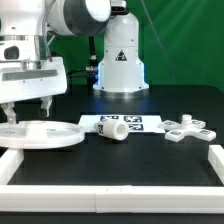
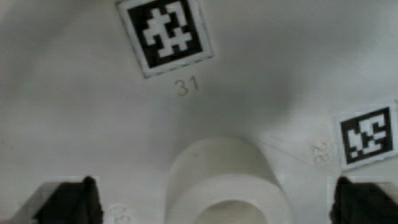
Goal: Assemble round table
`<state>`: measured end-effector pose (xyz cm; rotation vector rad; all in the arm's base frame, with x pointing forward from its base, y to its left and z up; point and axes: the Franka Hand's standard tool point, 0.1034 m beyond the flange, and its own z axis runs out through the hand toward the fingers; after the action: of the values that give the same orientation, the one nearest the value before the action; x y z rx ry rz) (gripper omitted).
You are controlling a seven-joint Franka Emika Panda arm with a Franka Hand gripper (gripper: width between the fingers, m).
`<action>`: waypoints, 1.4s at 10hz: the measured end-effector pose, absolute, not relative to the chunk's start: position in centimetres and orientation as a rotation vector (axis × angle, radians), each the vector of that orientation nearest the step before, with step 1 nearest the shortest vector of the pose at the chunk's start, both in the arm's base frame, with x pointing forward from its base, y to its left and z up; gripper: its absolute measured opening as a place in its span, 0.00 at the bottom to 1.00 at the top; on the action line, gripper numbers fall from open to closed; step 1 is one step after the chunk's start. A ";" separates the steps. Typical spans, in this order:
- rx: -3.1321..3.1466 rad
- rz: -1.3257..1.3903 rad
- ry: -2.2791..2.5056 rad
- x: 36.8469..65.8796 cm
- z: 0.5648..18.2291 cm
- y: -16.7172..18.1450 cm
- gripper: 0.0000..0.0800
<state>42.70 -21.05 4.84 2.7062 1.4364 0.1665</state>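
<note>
Directly above the round disc (image 1: 40, 135), the arm (image 1: 75, 15) points down, its claw (image 1: 27, 110) spread wide.

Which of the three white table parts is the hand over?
The round disc, under the hand at the exterior view's left; the leg and cross foot lie apart, farther right.

Arm (image 1: 62, 18) low, hand (image 1: 28, 108) pointing down, 2 fingers (image 2: 68, 203) seemingly spread

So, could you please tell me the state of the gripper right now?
Gripper: open, holding nothing, jaws spread wide over the round disc.
</note>
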 end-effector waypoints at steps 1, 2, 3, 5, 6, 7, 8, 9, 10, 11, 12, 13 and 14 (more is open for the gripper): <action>2.711 0.157 1.440 42.9 4.6 -20.8 0.81; 2.722 0.148 1.432 42.9 4.0 -20.7 0.81; 2.747 0.146 1.400 43.1 3.8 -20.1 0.81; 2.768 0.141 1.380 43.2 3.1 -19.8 0.81; 2.768 0.137 1.384 43.3 2.7 -20.1 0.81; 2.777 0.135 1.370 43.2 2.6 -20.4 0.81; 2.779 0.135 1.365 43.2 2.6 -20.4 0.78; 2.780 0.135 1.365 43.1 2.6 -20.4 0.78; 2.780 0.134 1.363 43.1 2.6 -20.4 0.55; 2.780 0.135 1.363 43.1 2.6 -20.4 0.55; 2.780 0.135 1.362 43.1 2.6 -20.4 0.51; 2.783 0.135 1.360 43.2 2.7 -20.3 0.51; 2.793 0.129 1.381 44.2 4.3 -19.6 0.51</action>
<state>44.16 -19.61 4.28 2.7930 1.3805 0.1294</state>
